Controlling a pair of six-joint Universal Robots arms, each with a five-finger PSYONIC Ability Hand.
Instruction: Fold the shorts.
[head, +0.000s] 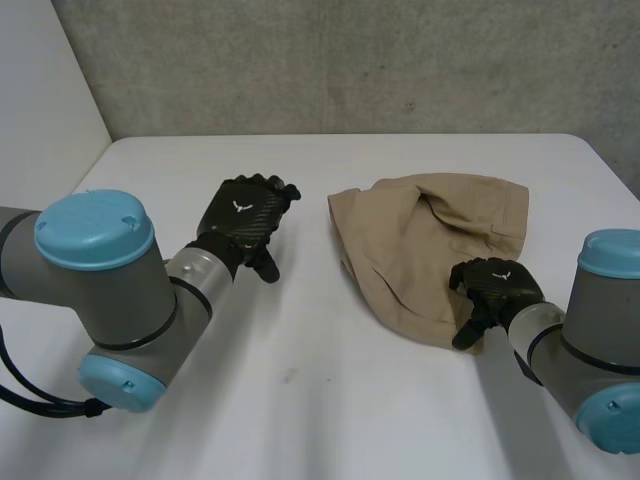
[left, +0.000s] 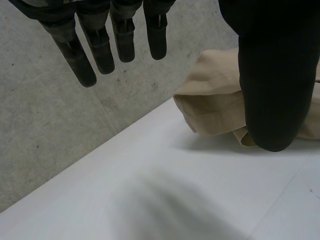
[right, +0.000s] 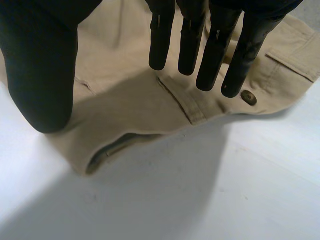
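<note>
The tan shorts (head: 420, 235) lie folded into a rounded bundle on the white table (head: 300, 400), right of centre. My right hand (head: 495, 290) is down at their near right edge, open, fingers straight and thumb apart, with nothing between them. Under its palm the right wrist view shows the shorts (right: 130, 100), a pocket flap and a brown button (right: 248, 97). My left hand (head: 245, 215) is held open over bare table, a short way left of the shorts and apart from them. Past its thumb (left: 275, 75) a folded edge of the shorts (left: 212, 102) shows.
A grey concrete wall (head: 350, 60) rises behind the table's far edge. The table's right corner (head: 600, 155) is close behind the shorts. Bare white tabletop stretches in front of and between my two arms.
</note>
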